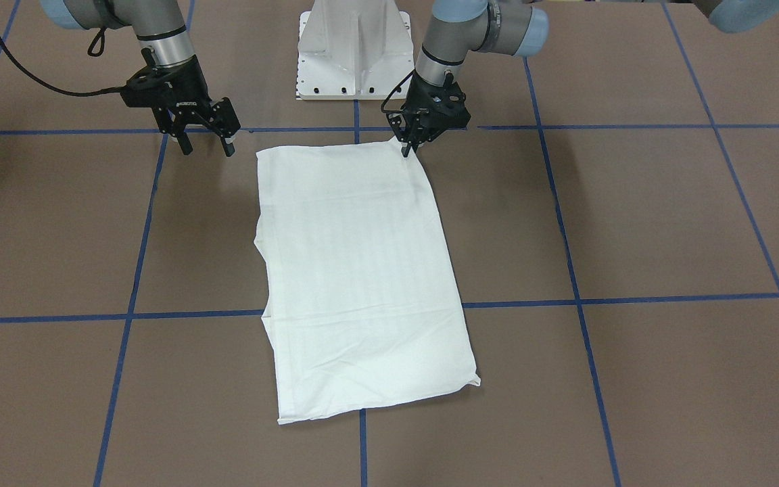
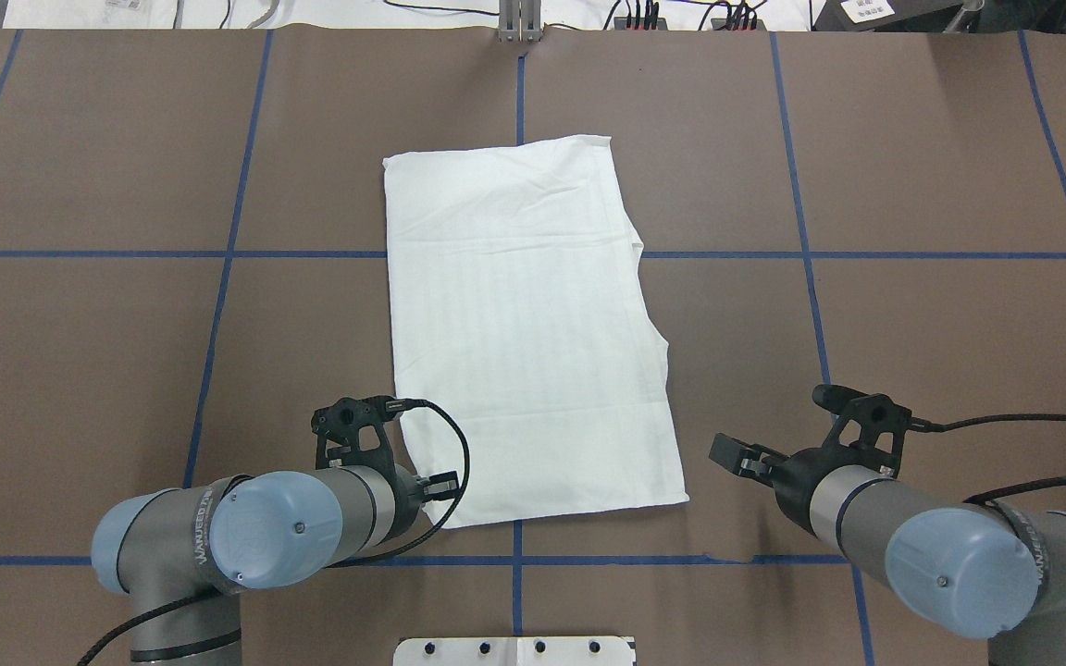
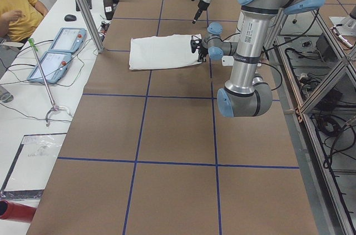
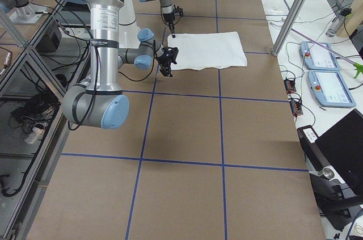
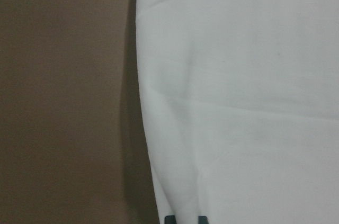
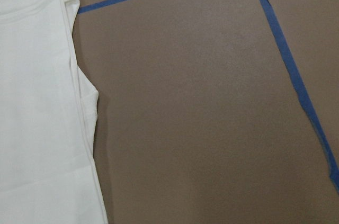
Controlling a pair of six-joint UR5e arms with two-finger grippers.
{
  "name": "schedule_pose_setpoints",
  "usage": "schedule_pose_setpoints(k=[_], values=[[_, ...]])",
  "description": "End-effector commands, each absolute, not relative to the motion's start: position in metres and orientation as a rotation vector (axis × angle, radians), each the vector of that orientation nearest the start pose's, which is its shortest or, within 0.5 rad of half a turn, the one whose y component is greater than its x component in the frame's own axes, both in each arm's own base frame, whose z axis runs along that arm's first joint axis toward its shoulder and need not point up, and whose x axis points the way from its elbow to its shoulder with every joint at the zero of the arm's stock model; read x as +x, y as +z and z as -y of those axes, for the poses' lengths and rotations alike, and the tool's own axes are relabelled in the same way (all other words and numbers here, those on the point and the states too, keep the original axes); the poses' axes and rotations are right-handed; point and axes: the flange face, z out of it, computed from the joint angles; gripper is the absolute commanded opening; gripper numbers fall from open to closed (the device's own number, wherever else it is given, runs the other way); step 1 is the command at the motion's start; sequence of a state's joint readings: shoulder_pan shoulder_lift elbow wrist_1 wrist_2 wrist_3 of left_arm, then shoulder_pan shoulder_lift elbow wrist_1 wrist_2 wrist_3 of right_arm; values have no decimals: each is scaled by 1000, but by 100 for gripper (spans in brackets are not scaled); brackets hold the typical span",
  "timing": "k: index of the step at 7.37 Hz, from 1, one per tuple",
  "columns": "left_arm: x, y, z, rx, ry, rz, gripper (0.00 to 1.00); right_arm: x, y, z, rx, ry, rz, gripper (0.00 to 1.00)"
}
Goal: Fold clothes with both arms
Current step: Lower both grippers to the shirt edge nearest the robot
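The white T-shirt lies flat on the brown table, folded into a long rectangle, with no collar, label or print showing. It also shows in the overhead view. My left gripper points down at the shirt's corner nearest the robot, its fingers closed together on the cloth edge. The left wrist view shows the cloth filling the right part of the frame, with two fingertips at the bottom. My right gripper is open and empty, just above the table, a little beside the shirt's other near corner.
The white pedestal base stands just behind the shirt. Blue tape lines grid the brown table. Control tablets and a seated person are beyond the table's far edge.
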State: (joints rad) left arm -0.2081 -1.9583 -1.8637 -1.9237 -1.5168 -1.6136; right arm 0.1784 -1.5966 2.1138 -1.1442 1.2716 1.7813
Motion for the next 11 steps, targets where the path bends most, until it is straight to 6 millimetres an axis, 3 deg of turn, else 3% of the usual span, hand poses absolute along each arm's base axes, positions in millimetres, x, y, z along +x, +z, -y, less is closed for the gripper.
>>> schedule_pose_setpoints(k=[1, 2, 3, 5, 9, 10, 11], values=[[560, 274, 260, 137, -256, -1029, 0, -492, 320, 234, 156, 692, 924, 95], [560, 274, 260, 136, -257, -1029, 0, -537, 302, 226, 111, 766, 883, 95], [559, 272, 259, 137, -257, -1034, 0, -553, 300, 227, 99, 795, 876, 95], [558, 270, 259, 137, -256, -1038, 0, -556, 309, 227, 91, 822, 860, 95], [556, 267, 260, 141, -256, -1044, 0, -560, 306, 226, 88, 823, 863, 94], [556, 267, 260, 142, -254, -1045, 0, -560, 304, 227, 88, 824, 866, 83], [556, 267, 260, 142, -254, -1044, 0, -560, 303, 229, 74, 867, 871, 57]])
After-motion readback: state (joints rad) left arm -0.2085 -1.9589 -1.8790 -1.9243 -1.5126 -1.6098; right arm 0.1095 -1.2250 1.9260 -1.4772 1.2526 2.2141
